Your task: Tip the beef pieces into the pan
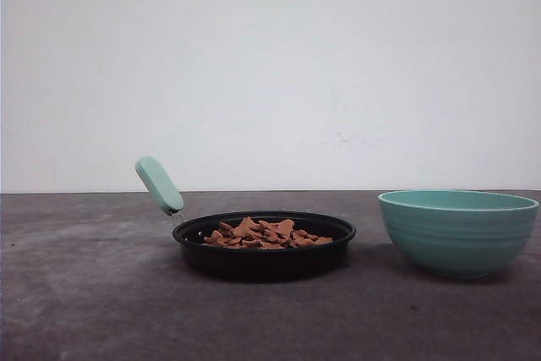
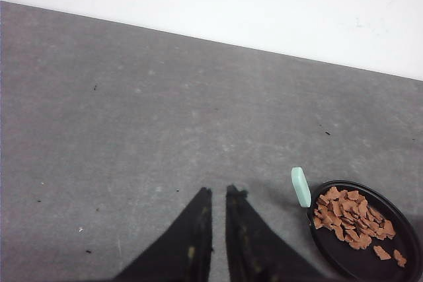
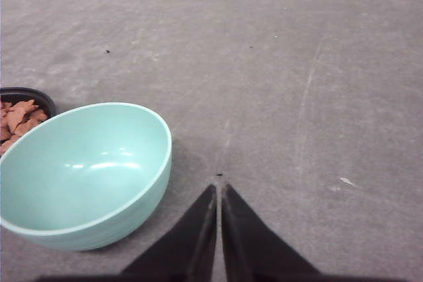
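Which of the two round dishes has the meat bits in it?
The black pan with the mint-green handle holds the beef pieces. The teal bowl standing beside it, on the robot's right, is deeper, has no handle, and is empty inside.

Looked like a bare lab test bench, plain white wall (image 1: 270, 65), scuffed grey tabletop (image 1: 101, 293), staged cookware, a pan (image 1: 264, 255) and bowl (image 1: 457, 232).

1 pan (image 1: 264, 259), 1 heap of beef pieces (image 1: 266, 233), 1 bowl (image 1: 457, 232)
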